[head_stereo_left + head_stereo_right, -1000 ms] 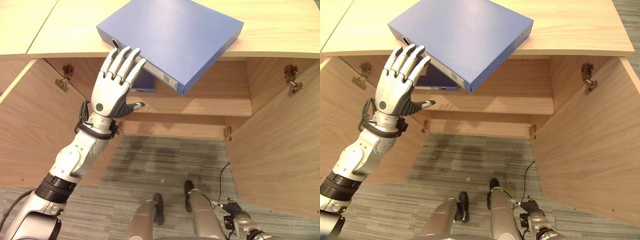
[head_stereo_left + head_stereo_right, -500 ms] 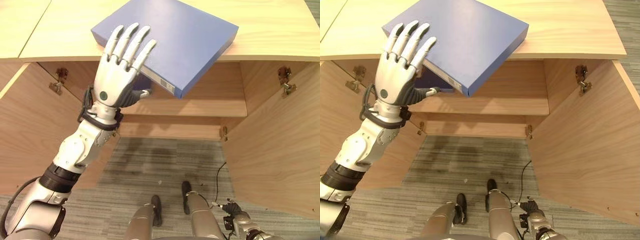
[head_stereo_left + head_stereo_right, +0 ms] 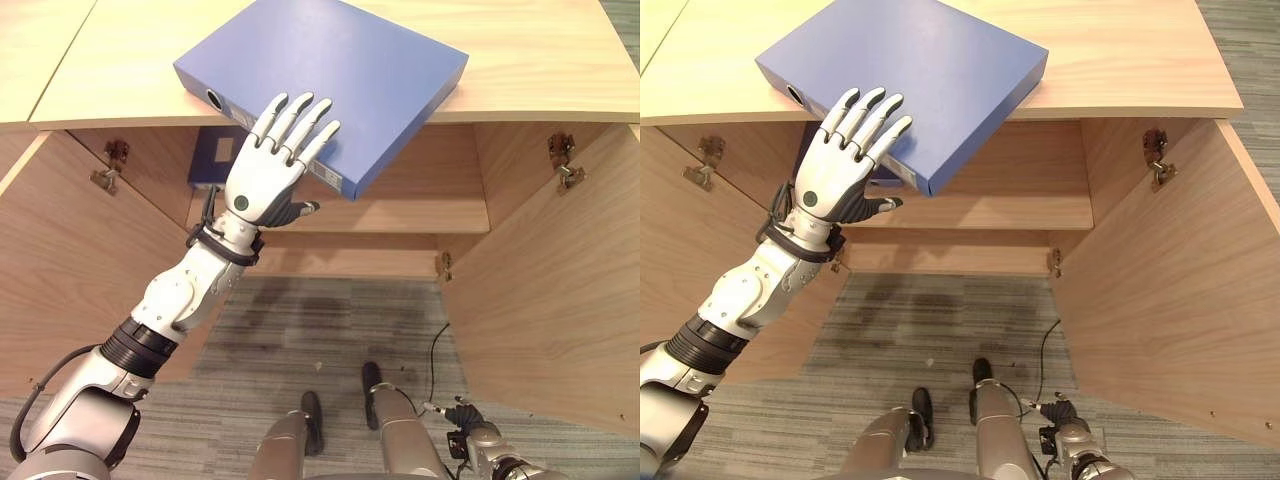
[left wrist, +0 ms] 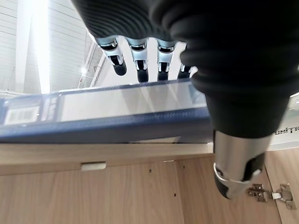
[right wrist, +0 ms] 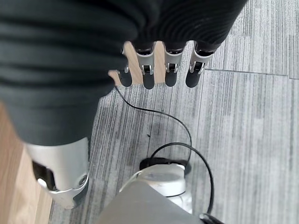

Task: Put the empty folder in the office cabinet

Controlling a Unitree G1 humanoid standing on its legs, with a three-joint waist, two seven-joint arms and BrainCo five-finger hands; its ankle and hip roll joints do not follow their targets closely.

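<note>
A blue folder (image 3: 330,70) lies flat on the wooden cabinet top (image 3: 530,60), its near corner jutting out past the front edge. My left hand (image 3: 256,190) is open in front of the folder's spine, fingers straight and reaching up over the near edge, thumb out below it. In the left wrist view the spine (image 4: 103,114) runs across just past the fingertips (image 4: 117,65). The cabinet's inner shelf (image 3: 400,212) shows below. My right hand (image 5: 170,65) hangs low over the carpet with relaxed fingers and holds nothing.
Both cabinet doors stand wide open, the left door (image 3: 60,260) and the right door (image 3: 560,290). A second blue folder (image 3: 212,160) lies on the shelf at the left, behind my left hand. Grey carpet (image 3: 330,320) lies in front.
My left hand has moved right along the folder's near edge, fingers still straight. The view has shifted slightly; the folder stays on the cabinet top.
</note>
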